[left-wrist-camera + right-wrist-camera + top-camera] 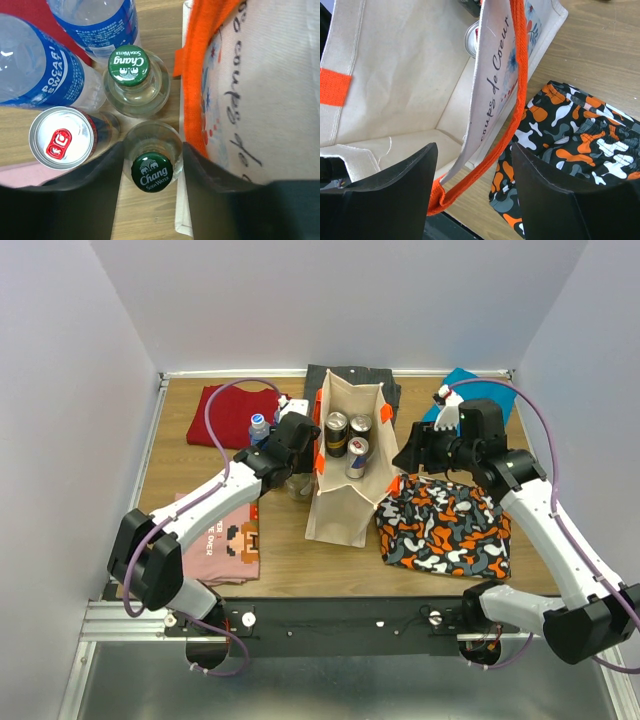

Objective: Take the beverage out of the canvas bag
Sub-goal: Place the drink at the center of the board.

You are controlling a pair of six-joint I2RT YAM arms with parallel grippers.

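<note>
The beige canvas bag [338, 502] stands upright mid-table with three cans [336, 433] inside. My left gripper [298, 468] hangs just left of the bag. In the left wrist view it [152, 150] is open, and a green-capped Chang soda water bottle [152, 171] stands between its fingers with a gap either side of the cap. My right gripper [408, 458] is at the bag's right rim. There it [474, 155] is open, and the bag's orange strap [516, 100] and side wall [492, 75] pass between its fingers. One can top [471, 40] shows inside the bag.
Left of the bag stand a second Chang bottle [129, 65], a red-tabbed can [62, 137] and Pocari Sweat bottles [45, 75]. An orange camouflage cloth [445, 525] lies right of the bag. A red cloth [228, 415], pink shirt [225, 535] and dark cloth [355, 380] also lie around it.
</note>
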